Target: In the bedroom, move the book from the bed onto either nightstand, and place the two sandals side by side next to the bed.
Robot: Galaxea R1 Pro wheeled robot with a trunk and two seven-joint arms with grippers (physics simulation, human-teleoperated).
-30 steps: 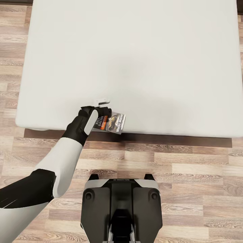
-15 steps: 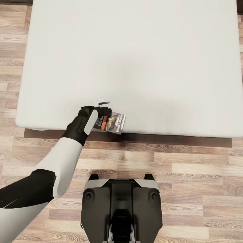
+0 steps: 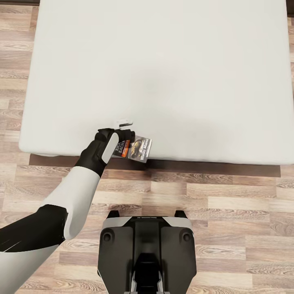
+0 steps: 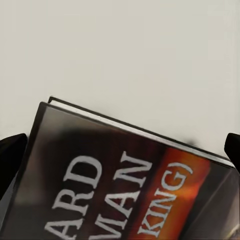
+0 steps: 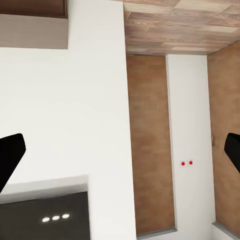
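One book at bed edge, left gripper over it.

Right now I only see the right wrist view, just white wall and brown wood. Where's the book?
Observer: The book lies on the bed, right at the mattress edge nearest the robot.
Operator: Is a gripper near it?
Observer: Yes. In the left wrist view, the left gripper sits over the book, jaws spread wide, one fingertip past each side of the cover.
Operator: Which way up is the book?
Observer: Cover up: it shows big white letters and an orange band.
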